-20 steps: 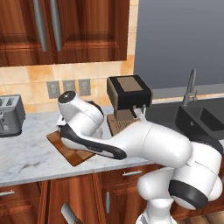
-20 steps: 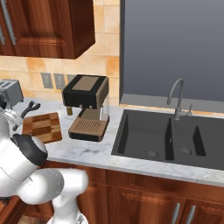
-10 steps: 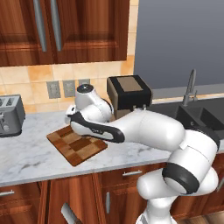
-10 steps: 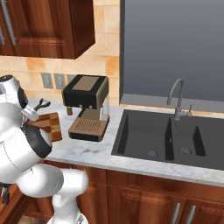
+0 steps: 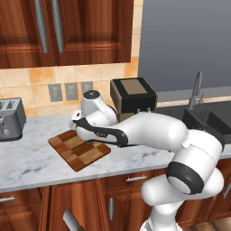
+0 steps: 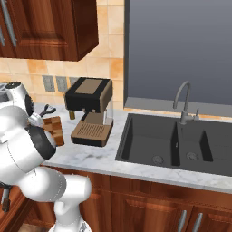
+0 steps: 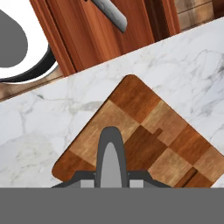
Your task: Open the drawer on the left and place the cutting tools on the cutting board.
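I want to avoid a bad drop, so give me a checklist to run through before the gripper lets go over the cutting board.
1. Grip: the gripper is shut on the slim grey tool: ok.
2. Position: in the hand view the tool sits over the cutting board, inside its edges: ok.
3. Landing spot: the board surface around the tool is bare wood: ok.
4. Height of the tool above the board: cannot tell.
5. Clearance: the coffee machine stands apart from the board, to its right: ok.
6. Board support: it lies flat on the marble counter: ok.
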You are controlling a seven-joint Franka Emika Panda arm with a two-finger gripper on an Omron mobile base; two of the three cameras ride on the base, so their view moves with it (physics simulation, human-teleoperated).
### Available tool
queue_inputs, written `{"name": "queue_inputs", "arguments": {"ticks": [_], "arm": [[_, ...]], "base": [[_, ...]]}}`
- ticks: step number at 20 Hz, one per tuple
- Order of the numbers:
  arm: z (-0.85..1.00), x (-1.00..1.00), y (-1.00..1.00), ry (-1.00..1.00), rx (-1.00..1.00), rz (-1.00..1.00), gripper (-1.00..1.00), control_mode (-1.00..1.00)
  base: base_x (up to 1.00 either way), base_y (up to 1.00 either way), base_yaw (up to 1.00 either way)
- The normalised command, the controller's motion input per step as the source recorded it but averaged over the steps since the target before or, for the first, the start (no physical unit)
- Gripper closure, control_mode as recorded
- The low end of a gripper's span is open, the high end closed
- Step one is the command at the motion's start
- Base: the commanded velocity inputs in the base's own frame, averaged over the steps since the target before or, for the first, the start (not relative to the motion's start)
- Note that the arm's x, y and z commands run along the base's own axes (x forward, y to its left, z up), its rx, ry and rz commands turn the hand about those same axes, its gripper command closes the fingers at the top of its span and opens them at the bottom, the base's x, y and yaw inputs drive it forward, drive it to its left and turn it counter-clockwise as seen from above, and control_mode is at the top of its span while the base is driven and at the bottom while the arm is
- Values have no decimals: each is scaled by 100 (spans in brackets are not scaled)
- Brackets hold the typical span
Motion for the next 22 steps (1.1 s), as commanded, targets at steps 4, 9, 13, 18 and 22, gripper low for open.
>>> {"name": "queue_inputs", "arguments": {"ticks": [4, 9, 13, 18, 22], "arm": [[-33, 7, 0, 0, 0, 0, 100, -100], [-33, 7, 0, 0, 0, 0, 100, -100], [-33, 7, 0, 0, 0, 0, 100, -100], [-34, 6, 0, 0, 0, 0, 100, -100], [-30, 6, 0, 0, 0, 0, 100, -100]], "base": [[0, 0, 0], [0, 0, 0], [0, 0, 0], [0, 0, 0], [0, 0, 0]]}}
